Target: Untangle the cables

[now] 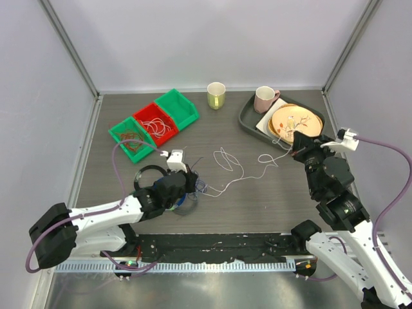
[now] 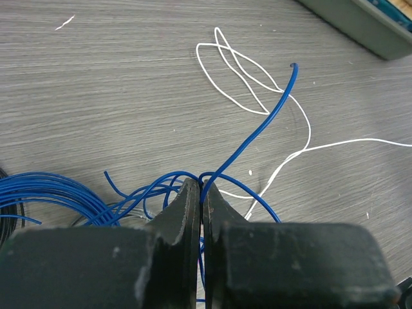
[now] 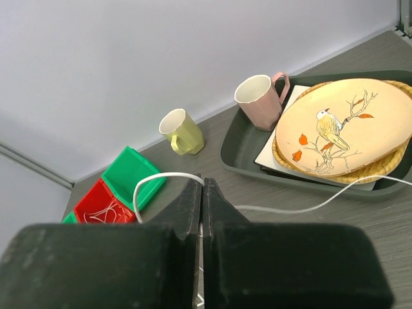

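Red bin holds white wires, green bin brown wires — left gripper pinches blue cable, right gripper white cable.

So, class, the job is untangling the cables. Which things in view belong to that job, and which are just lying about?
Belong to the job:
blue cable
white cable
probably the red bin

Just lying about:
yellow mug
pink mug
bird plate
dark tray
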{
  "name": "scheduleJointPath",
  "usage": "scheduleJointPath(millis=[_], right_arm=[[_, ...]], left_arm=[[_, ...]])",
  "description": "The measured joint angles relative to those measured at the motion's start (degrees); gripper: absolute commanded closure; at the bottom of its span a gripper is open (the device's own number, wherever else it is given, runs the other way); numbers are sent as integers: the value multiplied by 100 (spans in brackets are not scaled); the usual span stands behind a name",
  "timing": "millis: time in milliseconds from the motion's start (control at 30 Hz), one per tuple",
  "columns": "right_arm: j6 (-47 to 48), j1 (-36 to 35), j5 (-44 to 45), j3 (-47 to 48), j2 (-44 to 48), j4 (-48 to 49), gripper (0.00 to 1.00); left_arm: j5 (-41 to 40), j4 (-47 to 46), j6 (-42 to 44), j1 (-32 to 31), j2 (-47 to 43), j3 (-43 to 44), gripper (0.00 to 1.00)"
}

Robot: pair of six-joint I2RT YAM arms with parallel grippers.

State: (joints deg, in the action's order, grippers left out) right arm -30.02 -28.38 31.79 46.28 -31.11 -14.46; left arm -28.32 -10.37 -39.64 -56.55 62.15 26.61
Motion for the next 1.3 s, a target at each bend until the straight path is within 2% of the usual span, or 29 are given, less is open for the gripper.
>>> scheduleJointPath(millis=[233,400,433,500,567,600,633,733,900,1133,1300], right_arm=[[15,0,-72,-2,175,-52,99],[22,0,481,17,614,-225,99],[17,0,605,37,667,-289,99],[2,0,728,66,702,-356,99],[-2,0,715,68,693,-363,99],[-4,0,682,68,669,-358,99],[-4,0,662,68,654,-356,99],[9,0,507,68,542,-334,99],[109,0,-131,68,184,-136,99],[192,0,-1353,105,-634,20,99],[-2,0,-2020,105,-1121,81,99]], left_arm=[[-57,229,-68,0,402,153,96],[-361,680,-160,70,546,363,96],[-398,765,-201,122,551,411,89],[-391,859,-260,310,564,472,82],[-280,879,-352,549,597,492,67],[-201,885,-382,658,632,492,59],[-162,885,-372,726,669,492,39],[57,894,-291,789,831,498,15],[743,887,-4,789,968,599,1],[2583,586,664,745,439,817,0],[3689,-227,927,522,81,920,0]])
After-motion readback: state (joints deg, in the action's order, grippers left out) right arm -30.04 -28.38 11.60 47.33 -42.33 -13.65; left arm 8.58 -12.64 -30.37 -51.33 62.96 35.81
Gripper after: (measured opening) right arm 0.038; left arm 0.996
